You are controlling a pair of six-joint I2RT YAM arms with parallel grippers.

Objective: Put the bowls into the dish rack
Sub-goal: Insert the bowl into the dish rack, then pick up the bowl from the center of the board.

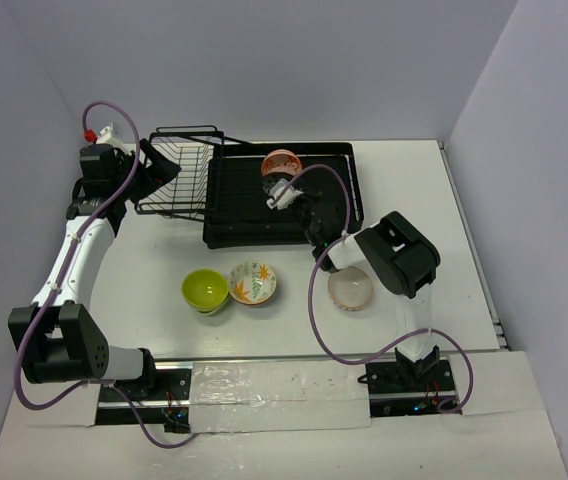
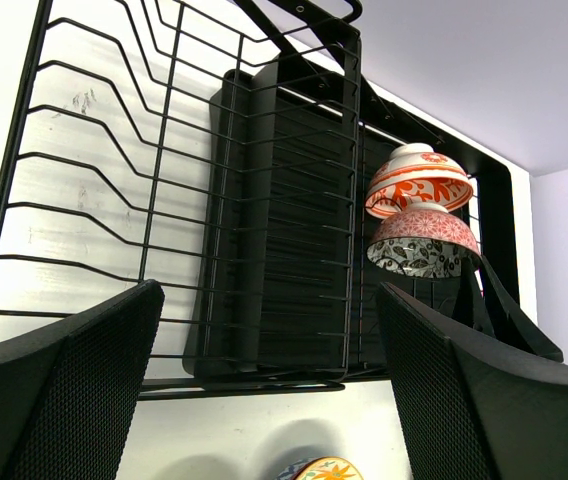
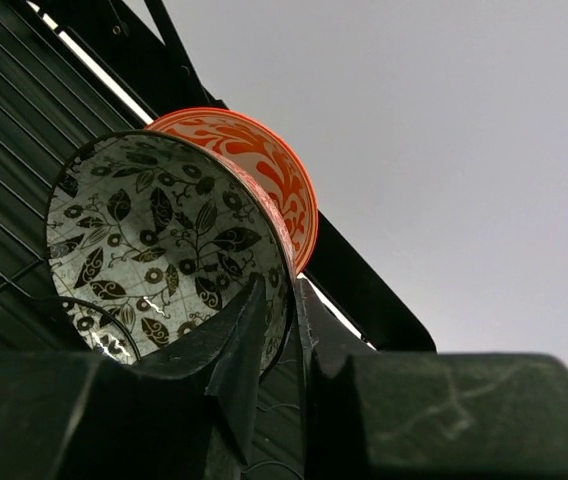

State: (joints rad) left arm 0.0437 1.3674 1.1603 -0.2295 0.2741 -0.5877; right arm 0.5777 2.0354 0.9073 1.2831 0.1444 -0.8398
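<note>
Two bowls stand on edge at the far end of the black dish rack [image 1: 234, 215]: a red-orange patterned bowl [image 1: 281, 160] [image 2: 419, 180] and, against it, a bowl with a black leaf print inside [image 3: 154, 240] [image 2: 424, 242]. My right gripper [image 3: 282, 285] [image 1: 280, 190] straddles the rim of the leaf-print bowl, open by a narrow gap, one finger inside and one outside. My left gripper [image 2: 269, 290] [image 1: 159, 165] hangs wide open and empty over the wire basket section [image 1: 179, 170]. On the table lie a lime green bowl [image 1: 205, 290], a white bowl with orange leaves [image 1: 253, 283] [image 2: 324, 468] and a cream-pink bowl [image 1: 350, 289].
The right forearm [image 1: 399, 255] reaches over the cream-pink bowl. Walls close the table at the back and on both sides. The rack's slatted tray [image 2: 284, 250] lies beside the wire basket.
</note>
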